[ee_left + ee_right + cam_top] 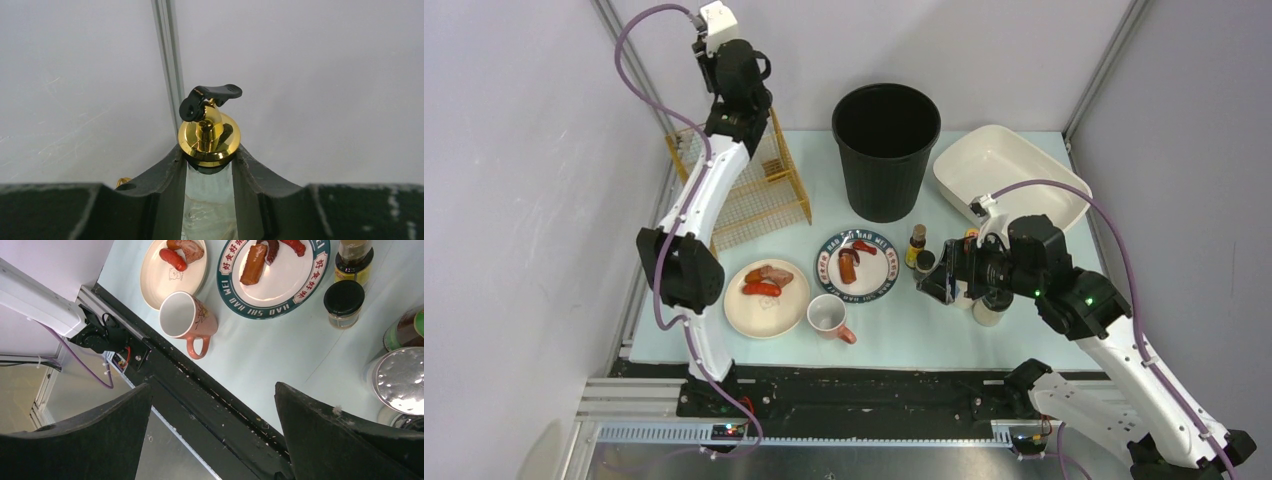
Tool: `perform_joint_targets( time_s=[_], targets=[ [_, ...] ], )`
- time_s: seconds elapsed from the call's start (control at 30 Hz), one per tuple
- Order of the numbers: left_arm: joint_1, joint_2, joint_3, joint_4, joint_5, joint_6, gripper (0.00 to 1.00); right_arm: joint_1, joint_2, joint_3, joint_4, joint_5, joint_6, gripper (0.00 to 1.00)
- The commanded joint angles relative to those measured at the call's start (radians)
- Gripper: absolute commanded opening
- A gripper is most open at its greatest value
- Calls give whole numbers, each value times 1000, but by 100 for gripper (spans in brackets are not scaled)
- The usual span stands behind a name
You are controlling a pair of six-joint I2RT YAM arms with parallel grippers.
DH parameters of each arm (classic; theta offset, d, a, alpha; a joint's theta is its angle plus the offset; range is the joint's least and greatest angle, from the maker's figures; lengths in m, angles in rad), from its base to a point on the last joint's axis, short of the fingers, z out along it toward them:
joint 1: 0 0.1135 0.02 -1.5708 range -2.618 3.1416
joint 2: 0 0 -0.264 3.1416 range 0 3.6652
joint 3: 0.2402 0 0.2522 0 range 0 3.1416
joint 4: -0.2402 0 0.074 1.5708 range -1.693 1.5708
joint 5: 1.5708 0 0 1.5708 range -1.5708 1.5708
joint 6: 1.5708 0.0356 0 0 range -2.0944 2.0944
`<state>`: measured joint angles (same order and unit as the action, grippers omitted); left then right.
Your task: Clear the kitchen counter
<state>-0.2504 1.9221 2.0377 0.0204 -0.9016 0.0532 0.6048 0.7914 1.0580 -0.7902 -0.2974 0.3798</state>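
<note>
The pale mint desk fills the middle of the overhead view, with a black rail along its lower edge. Toward the top centre stands a tall black bin. To its right, in the upper right part of the desk, a white basin lies at an angle. A yellow wire rack sits at the upper left.

The left arm reaches up over that rack. In its wrist view, the left claw is clenched around the neck of a clear bottle, whose gold pump top and black lever poke up between the fingers against the grey wall.

The right claw hangs released at the right of centre, its two black fingers spread wide with nothing between them. From its wrist view it is over the front rail.

Below the bin lies a blue-rimmed plate carrying sausage pieces. To its left is a cream plate with more sausage on it. A pink mug stands upright just below and between the two plates, its handle pointing right.

Right of the blue-rimmed plate stands a small sauce bottle, and a squat jar with a black lid is just below it. A silver-lidded shaker sits at the right edge of the right wrist view.
</note>
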Motion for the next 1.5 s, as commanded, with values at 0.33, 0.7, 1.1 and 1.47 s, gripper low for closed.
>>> perform_joint_targets(
  time_s=[0.33, 0.7, 1.1, 1.47],
  targets=[
    [-55, -172, -197, 344, 12, 107, 0, -6, -15, 2, 23, -19, -1, 97],
    [-76, -321, -436, 341, 134, 55, 0, -3, -46, 1, 17, -25, 21, 96],
    [-56, -354, -550, 338, 109, 33, 0, 24, -69, 1, -6, 2, 60, 95],
    [24, -372, -654, 329, 118, -37, 0, 73, -52, 1, 5, 43, 84, 95]
  ],
)
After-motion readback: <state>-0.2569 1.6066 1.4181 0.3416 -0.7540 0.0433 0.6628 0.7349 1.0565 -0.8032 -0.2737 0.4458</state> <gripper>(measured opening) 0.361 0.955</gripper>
